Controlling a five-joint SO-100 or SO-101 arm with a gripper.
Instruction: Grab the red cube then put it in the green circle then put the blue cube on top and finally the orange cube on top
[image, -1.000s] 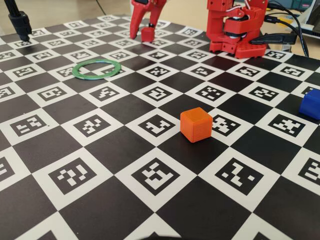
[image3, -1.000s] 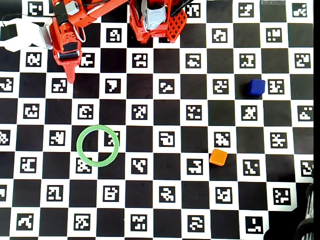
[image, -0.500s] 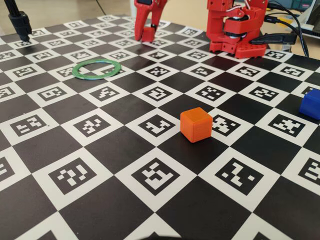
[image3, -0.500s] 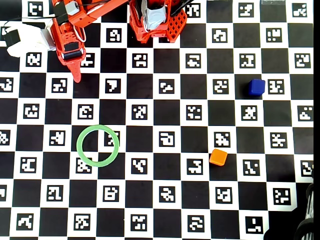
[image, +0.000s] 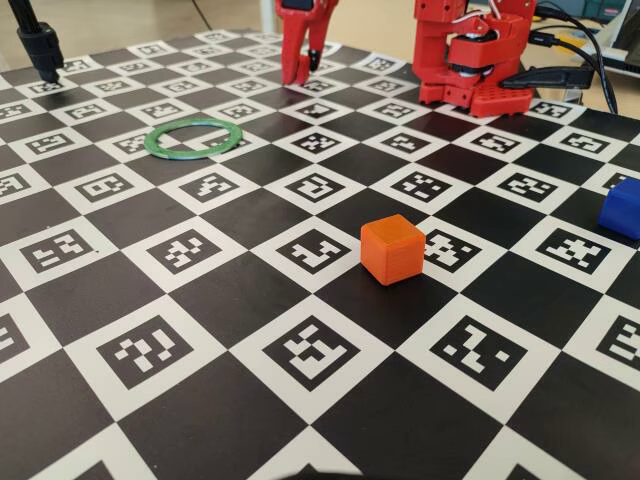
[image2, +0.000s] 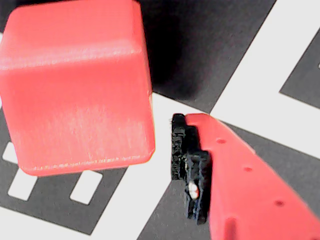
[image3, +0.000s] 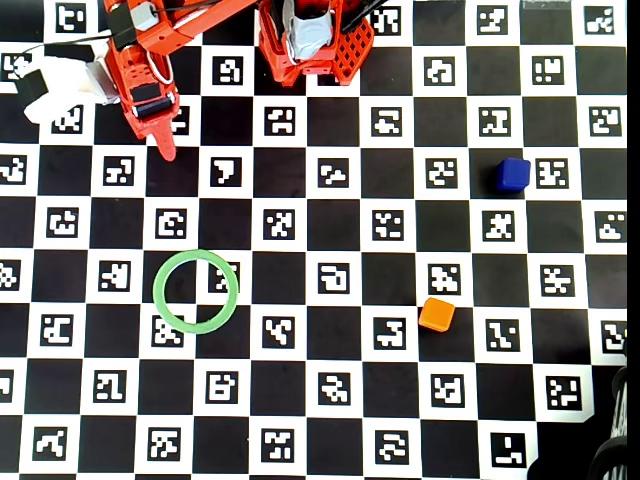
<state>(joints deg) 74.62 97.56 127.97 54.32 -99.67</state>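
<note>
On my overhead view the claw (image3: 163, 148) hangs at the upper left of the checkered surface (image3: 330, 420), pointing down toward the green circle (image3: 196, 291), which lies flat and empty well below it. My wrist view shows the red cube (image2: 75, 85) just left of one padded finger (image2: 192, 170), a sliver apart; the claw is not pinching it. Further right sits the orange cube (image3: 436, 314), and the blue cube (image3: 513, 174) is far right.

Fixed view sat low at board (image: 250, 400) near edge, facing arm base (image: 470, 60); overhead looked straight down on same board (image3: 330, 225); wrist view close above squares.
</note>
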